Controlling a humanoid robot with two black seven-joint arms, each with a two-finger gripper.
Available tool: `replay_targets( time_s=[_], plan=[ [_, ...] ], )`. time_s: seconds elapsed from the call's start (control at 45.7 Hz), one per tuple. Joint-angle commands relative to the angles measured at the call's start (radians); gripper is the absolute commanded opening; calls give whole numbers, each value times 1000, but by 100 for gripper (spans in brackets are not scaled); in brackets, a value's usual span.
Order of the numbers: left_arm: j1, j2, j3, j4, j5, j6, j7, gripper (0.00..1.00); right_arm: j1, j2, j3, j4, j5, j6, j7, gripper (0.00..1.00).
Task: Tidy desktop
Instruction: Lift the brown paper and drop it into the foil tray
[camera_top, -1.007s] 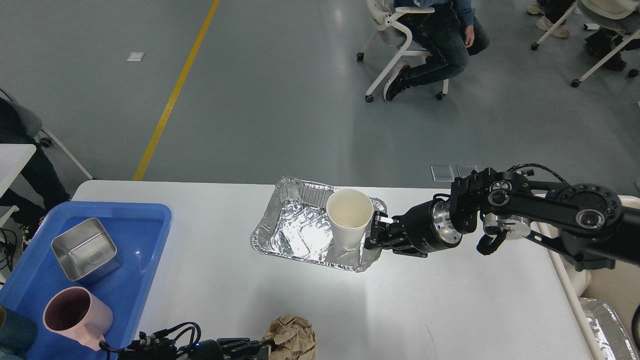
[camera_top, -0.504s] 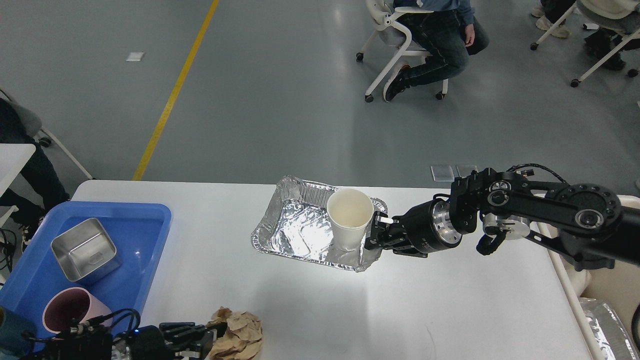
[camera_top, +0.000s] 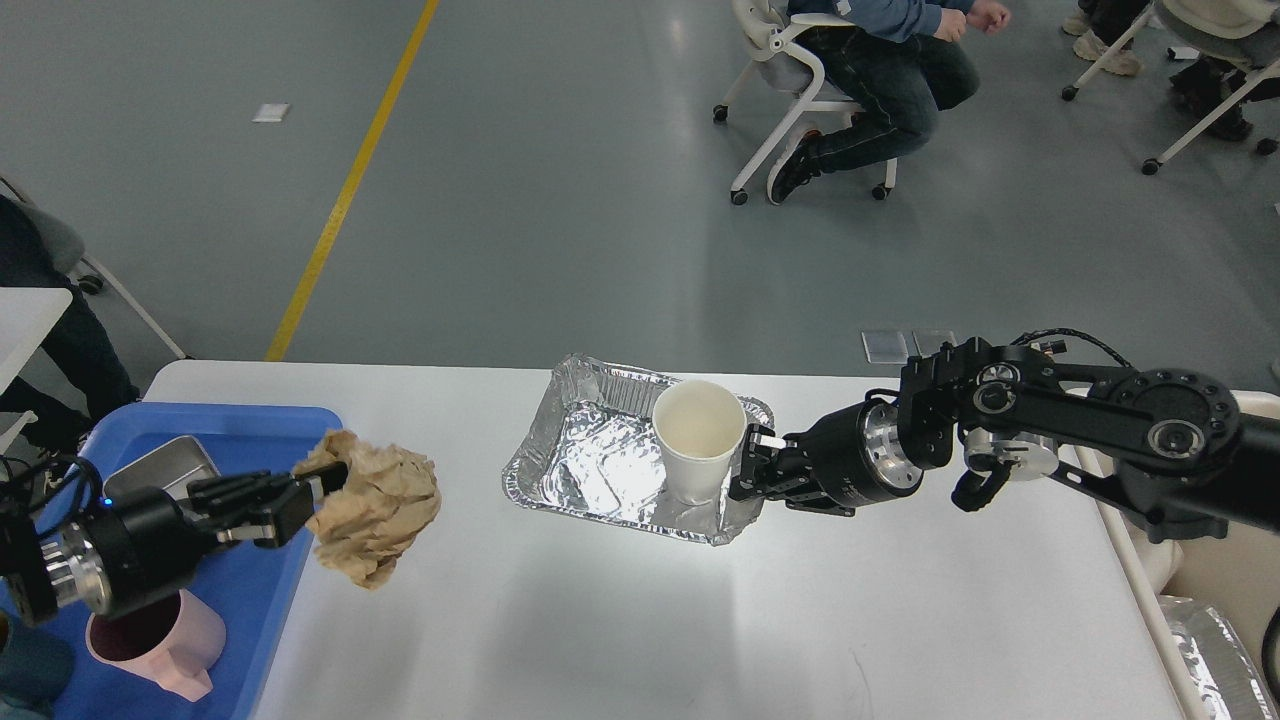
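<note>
The white desktop (camera_top: 620, 620) fills the lower half of the head view. My left gripper (camera_top: 318, 497) is shut on a crumpled ball of brown paper (camera_top: 372, 506) and holds it in the air above the desktop's left part, beside the blue tray (camera_top: 290, 425). A white paper cup (camera_top: 698, 438) stands upright in the right end of a foil tray (camera_top: 590, 455) held in the air above the desktop's middle. My right gripper (camera_top: 752, 465) is shut on the tray's right rim beside the cup, with a white-tipped finger (camera_top: 770, 439) in view. The other finger is hidden.
The blue tray holds a steel square container (camera_top: 160, 470) and a pink mug (camera_top: 165, 640), partly behind my left arm. A cream-coloured bin (camera_top: 1215, 590) with foil inside stands off the desktop's right edge. People sit on chairs (camera_top: 790, 90) on the floor beyond.
My left gripper has risen from the desktop's front edge and swung left and up with the brown paper ball, now beside the blue tray. The right arm and cup have stayed still.
</note>
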Motion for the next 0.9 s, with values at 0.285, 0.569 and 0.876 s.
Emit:
replay_targets(
  time_s=[0.285,0.569,0.876],
  plan=[
    [-315,-25,-218,7,-150,-277,79,0,2,13,-4,0,-2,-12,0,0],
    [-352,-108,-200,7,-150,-334,103,0,5,16,0,1,-2,-12,0,0],
    [-410,-360,-65,56,-69,-392,119,0,12,16,1,1,0,-14,0,0]
  ],
)
